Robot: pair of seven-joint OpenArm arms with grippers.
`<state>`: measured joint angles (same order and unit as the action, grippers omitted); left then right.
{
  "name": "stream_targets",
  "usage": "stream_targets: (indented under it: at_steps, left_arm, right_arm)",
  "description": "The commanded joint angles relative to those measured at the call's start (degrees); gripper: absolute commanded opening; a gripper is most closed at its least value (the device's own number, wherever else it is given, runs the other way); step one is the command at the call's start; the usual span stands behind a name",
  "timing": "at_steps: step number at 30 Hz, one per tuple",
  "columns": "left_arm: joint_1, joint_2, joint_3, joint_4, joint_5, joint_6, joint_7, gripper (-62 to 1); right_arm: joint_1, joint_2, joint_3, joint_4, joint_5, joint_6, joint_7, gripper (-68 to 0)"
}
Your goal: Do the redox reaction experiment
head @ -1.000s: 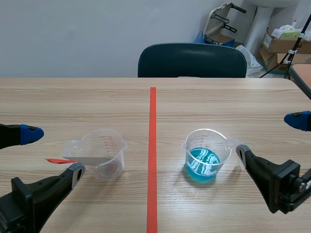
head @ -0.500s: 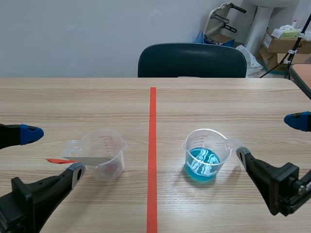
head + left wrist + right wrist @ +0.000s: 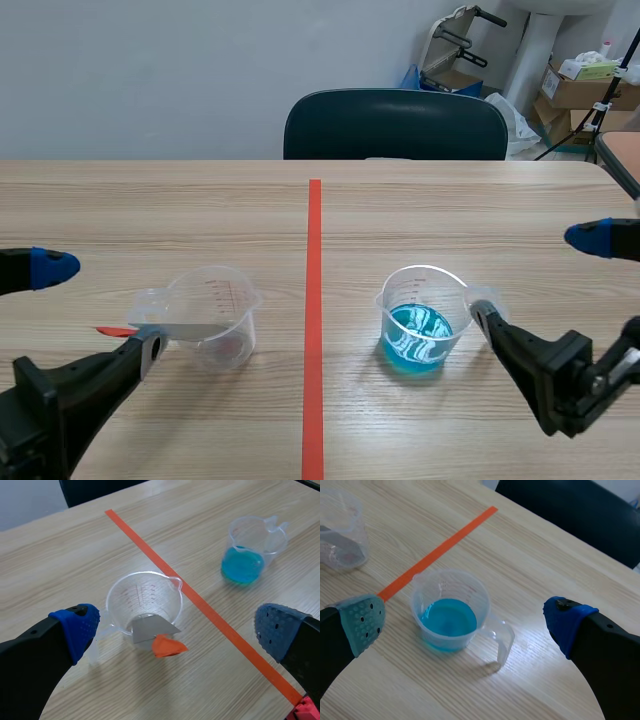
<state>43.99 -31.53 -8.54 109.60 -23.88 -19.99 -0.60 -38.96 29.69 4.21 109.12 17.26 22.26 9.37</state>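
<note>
A clear measuring cup point(image 3: 215, 310) stands left of the tape line, with a grey strip point(image 3: 190, 330) leaning in it; the strip's orange-red tip point(image 3: 115, 330) pokes out past the handle. My left gripper point(image 3: 100, 310) is open in the air, short of that cup's handle. In the left wrist view the cup point(image 3: 145, 595) and strip point(image 3: 152, 630) lie just ahead between the fingers of the left gripper point(image 3: 177, 635). A second cup point(image 3: 420, 320) holds blue liquid. My right gripper point(image 3: 540, 280) is open beside its handle. The blue cup point(image 3: 450, 610) sits beyond and below the fingers of the right gripper point(image 3: 465, 622).
An orange-red tape line point(image 3: 313, 320) runs down the table's middle between the cups. A dark chair point(image 3: 395, 125) stands behind the far edge. Cardboard boxes point(image 3: 580, 85) and a stand are off to the back right.
My right gripper has shifted a little left, closer to the blue cup's handle. The left gripper has drifted slightly left. Both cups stay put.
</note>
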Motion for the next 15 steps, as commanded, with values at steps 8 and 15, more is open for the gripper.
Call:
stream_targets:
  at_steps: [8, 15]
  left_arm:
    - [5.51, -3.98, -7.56, 0.61, -0.39, -0.09, -5.99, 1.4]
    - [9.68, -8.81, -11.96, 0.48, -0.37, -0.11, -7.54, 1.4]
  right_arm:
    - [6.71, 0.31, -7.37, 0.96, -3.34, 0.33, 0.83, 0.4]
    - [14.53, 0.33, -16.24, 0.94, -5.53, 0.31, -2.62, 0.4]
